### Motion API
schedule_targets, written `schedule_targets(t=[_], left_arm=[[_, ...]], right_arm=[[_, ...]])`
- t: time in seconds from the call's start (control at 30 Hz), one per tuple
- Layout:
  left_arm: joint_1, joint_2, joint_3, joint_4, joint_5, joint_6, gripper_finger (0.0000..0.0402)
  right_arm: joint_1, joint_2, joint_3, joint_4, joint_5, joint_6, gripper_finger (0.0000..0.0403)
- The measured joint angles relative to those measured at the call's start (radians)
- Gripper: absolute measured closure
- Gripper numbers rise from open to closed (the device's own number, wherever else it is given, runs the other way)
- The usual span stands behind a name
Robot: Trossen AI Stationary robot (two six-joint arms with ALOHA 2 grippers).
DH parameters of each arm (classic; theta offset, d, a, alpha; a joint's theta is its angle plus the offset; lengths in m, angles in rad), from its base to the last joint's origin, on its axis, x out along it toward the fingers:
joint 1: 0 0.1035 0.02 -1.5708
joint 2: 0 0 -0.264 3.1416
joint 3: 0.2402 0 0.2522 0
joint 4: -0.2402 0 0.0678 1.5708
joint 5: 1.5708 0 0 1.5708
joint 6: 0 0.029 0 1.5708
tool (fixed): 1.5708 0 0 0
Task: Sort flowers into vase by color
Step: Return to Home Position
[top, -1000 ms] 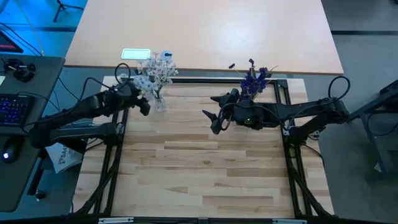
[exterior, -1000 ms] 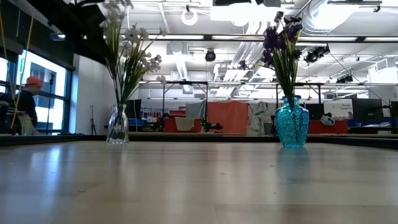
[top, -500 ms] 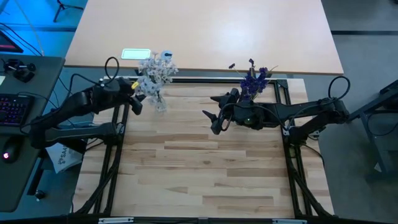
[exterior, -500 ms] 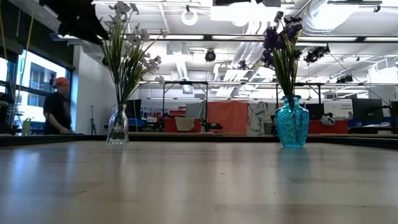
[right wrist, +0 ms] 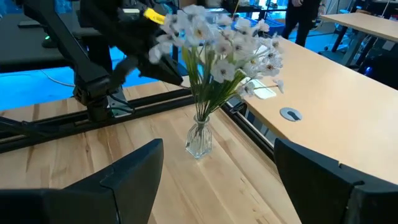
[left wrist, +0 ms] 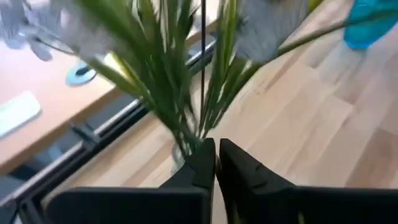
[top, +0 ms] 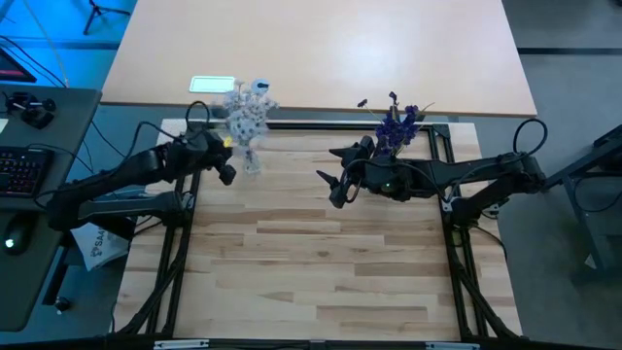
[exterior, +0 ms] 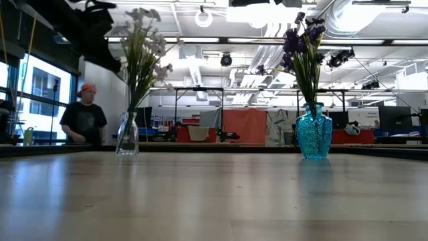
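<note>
1. Right jaws are hanging released over the table (top: 311, 272).
2. Left jaws are hovering clenched just beside the clear vase (exterior: 127, 137).
3. Whitish flowers (top: 248, 115) are standing in it; purple flowers (exterior: 297, 43) are filling the teal vase (exterior: 313, 134).
4. A person (exterior: 83, 120) is standing behind.

The pale flowers (top: 248, 115) are gathered into a narrower, more upright bunch. The left gripper (top: 226, 175) is shifted back towards the clear vase (exterior: 127, 137), and the person (exterior: 83, 120) beyond is seen farther right.

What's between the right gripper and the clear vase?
Nothing but bare wooden tabletop. The right wrist view shows it running from the open right gripper to the clear vase; the high view agrees.
</note>
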Motion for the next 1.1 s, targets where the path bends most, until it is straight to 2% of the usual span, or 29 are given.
schedule_targets(t=[0.13, 0.33, 0.67, 0.77, 0.87, 0.97, 1.03, 1.1], left_arm=[[0.000, -0.002, -0.015, 0.010, -0.012, -0.038, 0.0398], [-0.001, -0.018, 0.026, -0.012, -0.011, -0.038, 0.0374], [-0.001, -0.024, 0.201, -0.244, 0.003, -0.064, 0.0274], [-0.001, -0.029, 0.247, -0.328, 0.096, -0.122, 0.0249], [-0.023, -0.082, 0.219, -0.384, 0.211, -0.235, 0.0240], [-0.081, -0.191, 0.095, -0.280, 0.246, -0.365, 0.0241], [-0.127, -0.282, -0.025, -0.101, 0.245, -0.454, 0.0243], [-0.175, -0.360, -0.157, 0.157, 0.252, -0.525, 0.0247]], right_arm=[[0.000, 0.000, 0.000, 0.000, 0.000, 0.000, 0.0103], [0.000, 0.000, 0.000, 0.000, 0.000, 0.000, 0.0103], [0.000, 0.000, 0.020, 0.047, -0.001, -0.008, 0.0103], [0.001, -0.001, 0.045, 0.033, -0.001, -0.037, 0.0103], [0.013, -0.001, 0.099, -0.093, -0.004, -0.016, 0.0103], [0.043, -0.021, 0.144, -0.285, -0.013, 0.048, 0.0103], [0.065, -0.043, 0.147, -0.397, -0.035, 0.112, 0.0105], [0.091, -0.064, 0.147, -0.520, -0.072, 0.204, 0.0112]])
